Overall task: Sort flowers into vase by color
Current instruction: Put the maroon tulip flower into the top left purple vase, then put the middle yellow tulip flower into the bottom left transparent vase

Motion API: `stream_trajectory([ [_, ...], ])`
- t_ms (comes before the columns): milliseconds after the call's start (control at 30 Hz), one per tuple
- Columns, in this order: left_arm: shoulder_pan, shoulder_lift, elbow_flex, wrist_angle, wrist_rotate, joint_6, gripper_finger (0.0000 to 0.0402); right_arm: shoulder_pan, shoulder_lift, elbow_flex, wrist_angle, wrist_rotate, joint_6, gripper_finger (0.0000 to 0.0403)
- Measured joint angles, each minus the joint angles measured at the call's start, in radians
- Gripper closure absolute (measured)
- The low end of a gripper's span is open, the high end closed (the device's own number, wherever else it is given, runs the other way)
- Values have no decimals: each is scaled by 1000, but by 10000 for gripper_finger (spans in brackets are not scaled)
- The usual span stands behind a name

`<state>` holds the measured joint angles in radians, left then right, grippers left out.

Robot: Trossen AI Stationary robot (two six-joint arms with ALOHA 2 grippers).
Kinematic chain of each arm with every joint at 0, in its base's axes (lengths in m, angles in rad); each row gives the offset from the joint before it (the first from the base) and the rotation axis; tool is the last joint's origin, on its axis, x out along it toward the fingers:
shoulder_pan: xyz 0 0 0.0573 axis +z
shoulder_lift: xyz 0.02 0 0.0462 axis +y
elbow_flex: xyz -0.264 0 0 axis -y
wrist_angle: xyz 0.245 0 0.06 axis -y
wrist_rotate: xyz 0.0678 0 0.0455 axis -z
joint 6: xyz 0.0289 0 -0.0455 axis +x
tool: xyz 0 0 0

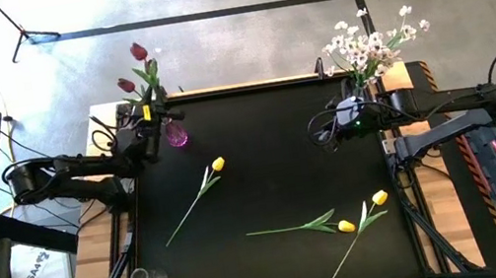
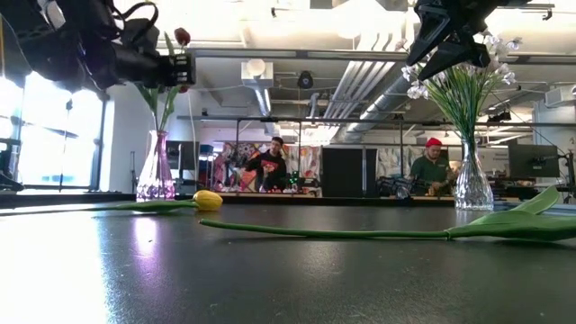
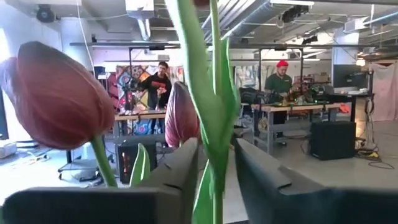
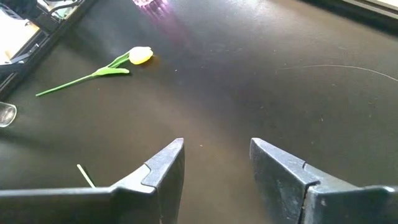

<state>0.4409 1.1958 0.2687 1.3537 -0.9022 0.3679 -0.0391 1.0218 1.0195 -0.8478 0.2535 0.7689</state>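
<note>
Left pincer (image 1: 156,114) sits right above the pink vase (image 1: 177,135) at the table's (image 1: 263,171) far left corner, fingers (image 3: 180,171) slightly parted with a green stem (image 3: 208,93) between them; can't tell if they touch it. Dark red tulips (image 1: 139,52) stand in that vase, heads just beyond the pincer. Right pincer (image 4: 214,165) is spread, empty, hovering by the clear vase (image 2: 473,184) of white blossoms (image 1: 371,43). Three yellow tulips lie flat on the table: one (image 1: 218,165) nearer the left pincer, two (image 1: 346,226) (image 1: 379,198) well apart from the right pincer, toward the near edge.
</note>
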Motion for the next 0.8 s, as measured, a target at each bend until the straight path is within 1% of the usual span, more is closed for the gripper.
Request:
stream_trajectory([
  [133,-49,-14,0,-2,-60,-30,263,0,0,0,0,0,0,231],
  [200,-89,-23,0,-19,-154,-54,242,0,0,0,0,0,4,231],
  [267,-133,-34,0,-38,-254,-36,224,0,0,0,0,1,22,231],
  [367,-209,-57,1,-40,-340,38,206,0,0,0,0,1,48,231],
  [467,-293,-94,2,-41,-435,98,196,0,0,0,0,1,77,231],
  [633,-437,-171,36,-40,-653,213,194,0,6,0,0,0,117,231],
  [700,-499,-202,54,-39,-667,262,194,0,14,-12,1,-13,116,231],
  [800,-589,-235,85,-40,-667,272,194,1,32,-60,39,-80,82,231],
])
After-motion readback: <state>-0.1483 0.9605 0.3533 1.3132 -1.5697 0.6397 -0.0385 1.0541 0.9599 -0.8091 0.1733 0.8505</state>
